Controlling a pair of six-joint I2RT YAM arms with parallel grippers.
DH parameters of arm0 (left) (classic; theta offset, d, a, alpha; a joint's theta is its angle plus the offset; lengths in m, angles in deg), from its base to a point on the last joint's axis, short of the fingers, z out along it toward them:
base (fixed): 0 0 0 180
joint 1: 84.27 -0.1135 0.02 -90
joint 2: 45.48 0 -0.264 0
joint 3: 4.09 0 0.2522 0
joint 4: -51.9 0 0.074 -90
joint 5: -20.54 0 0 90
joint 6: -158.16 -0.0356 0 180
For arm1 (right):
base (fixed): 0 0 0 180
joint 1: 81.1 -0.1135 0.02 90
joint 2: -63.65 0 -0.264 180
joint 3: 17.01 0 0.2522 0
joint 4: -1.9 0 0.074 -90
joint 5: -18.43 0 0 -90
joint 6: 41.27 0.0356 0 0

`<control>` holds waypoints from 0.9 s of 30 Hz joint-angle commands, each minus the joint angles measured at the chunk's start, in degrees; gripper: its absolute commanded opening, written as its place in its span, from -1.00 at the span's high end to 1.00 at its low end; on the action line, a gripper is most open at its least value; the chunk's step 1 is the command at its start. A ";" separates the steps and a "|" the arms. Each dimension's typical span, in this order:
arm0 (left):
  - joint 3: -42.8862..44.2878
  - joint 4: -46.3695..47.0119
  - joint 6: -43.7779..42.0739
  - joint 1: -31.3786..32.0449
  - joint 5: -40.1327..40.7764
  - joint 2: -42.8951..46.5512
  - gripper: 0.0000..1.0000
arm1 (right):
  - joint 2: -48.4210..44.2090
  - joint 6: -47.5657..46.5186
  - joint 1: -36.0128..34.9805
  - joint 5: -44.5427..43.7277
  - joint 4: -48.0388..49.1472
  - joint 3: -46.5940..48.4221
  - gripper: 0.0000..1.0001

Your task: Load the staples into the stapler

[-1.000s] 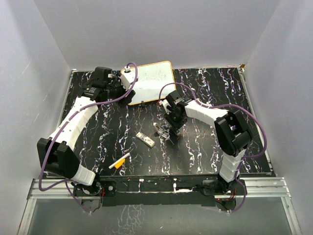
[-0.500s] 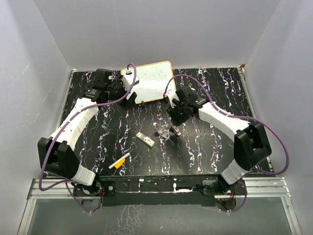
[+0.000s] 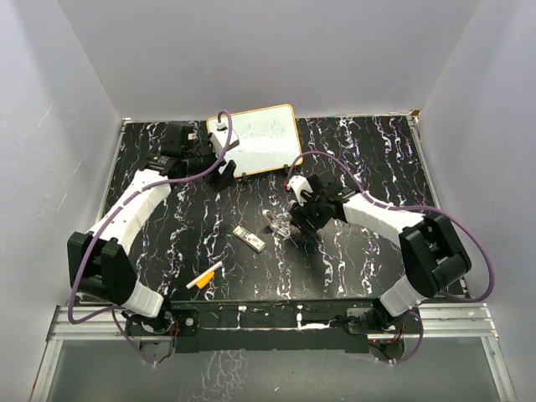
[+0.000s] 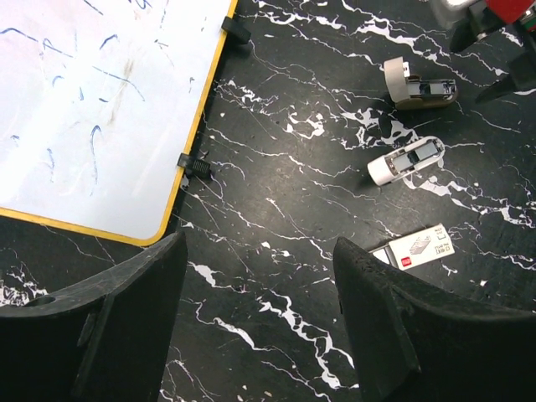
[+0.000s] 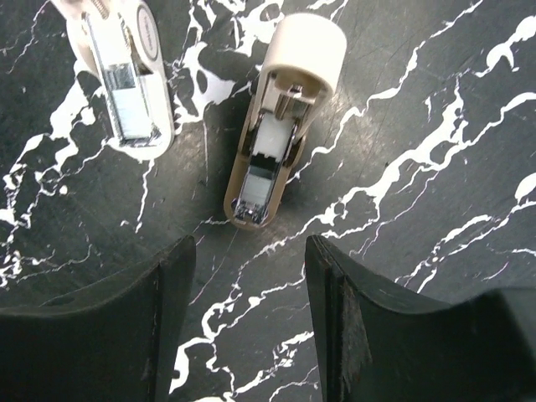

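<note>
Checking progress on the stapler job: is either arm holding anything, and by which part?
Nothing is held. The right gripper, fingers apart, hovers just short of the stapler; the left gripper is likewise open and empty.

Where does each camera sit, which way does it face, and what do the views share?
Top external: above and behind the arm bases, looking down at the black marbled table; both arms show.
Left wrist: on the left arm, looking down past the open left gripper at the yellow-framed whiteboard and small white staples pack.
Right wrist: looking down through the open right gripper at the opened beige-and-white stapler.
Shared: all three show the stapler.
</note>
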 commanded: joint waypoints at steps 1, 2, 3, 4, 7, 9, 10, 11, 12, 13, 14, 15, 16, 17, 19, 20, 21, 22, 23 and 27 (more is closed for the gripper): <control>-0.58 1.25 0.82 -0.47 -2.70 0.51 -0.36 | 1.72 -1.35 0.02 -1.30 7.36 -0.01 -0.15; -0.71 1.33 0.82 -0.47 -2.57 0.56 -0.36 | 1.91 -1.41 -0.01 -1.46 7.89 -0.21 -0.15; -0.88 1.39 0.75 -0.47 -2.48 0.57 -0.36 | 2.17 -1.35 -0.04 -1.80 8.45 -0.37 -0.14; -1.06 1.46 0.66 -0.44 -2.44 0.57 -0.36 | 2.37 -1.48 -0.06 -2.05 8.92 -0.50 -0.14; -1.46 1.75 0.47 -0.47 -2.52 0.17 -0.36 | 3.18 -1.59 -0.05 -2.61 9.81 -0.52 -0.11; -1.39 1.95 0.44 -0.40 -2.90 -0.17 -0.36 | 3.69 -1.72 0.03 -3.09 10.30 -0.45 -0.09; -1.32 1.95 0.42 -0.46 -3.21 -0.44 -0.36 | 3.89 -1.75 0.07 -3.35 10.56 -0.50 -0.08; -1.21 1.95 0.50 -0.47 -3.46 -0.70 -0.36 | 3.97 -1.95 0.15 -3.56 10.78 -0.49 -0.08; -1.14 2.02 0.47 -0.48 -3.69 -0.99 -0.36 | 4.13 -2.09 0.28 -3.56 10.94 -0.51 -0.07; -1.05 2.04 0.42 -0.47 -3.87 -1.23 -0.36 | 4.15 -2.24 0.48 -3.60 10.99 -0.46 -0.06; -1.01 2.09 0.32 -0.47 -4.07 -1.53 -0.36 | 4.24 -2.36 0.81 -3.61 11.09 -0.42 -0.04; -0.93 2.05 0.18 -0.46 -4.23 -1.79 -0.36 | 4.20 -2.60 1.15 -3.57 11.02 -0.31 -0.02; -0.92 2.12 0.06 -0.47 -4.39 -2.04 -0.36 | 4.24 -2.87 1.50 -3.68 11.00 -0.14 0.00; -0.92 2.19 0.03 -0.45 -4.49 -2.24 -0.36 | 4.19 -3.15 2.00 -3.73 11.00 0.10 0.03; -0.89 2.30 -0.05 -0.38 -4.95 -2.83 -0.35 | 4.00 -3.83 3.03 -3.46 10.95 0.47 0.08; -0.91 2.45 -0.05 -0.42 -5.12 -3.12 -0.35 | 3.99 -4.19 3.59 -3.11 10.92 0.72 0.10; -0.92 2.66 -0.07 -0.39 -5.31 -3.39 -0.35 | 4.02 -4.60 4.20 -2.75 10.86 0.98 0.12; -0.92 2.78 -0.06 -0.34 -5.65 -3.67 -0.35 | 4.19 -5.12 4.60 -2.16 10.60 1.24 0.14; -0.87 2.97 -0.06 -0.30 -6.19 -3.96 -0.34 | 4.33 -5.56 5.00 -1.61 10.27 1.58 0.15; -0.49 4.37 0.48 0.37 -8.97 -5.50 -0.30 | 4.31 -7.82 6.30 2.30 9.66 1.93 0.17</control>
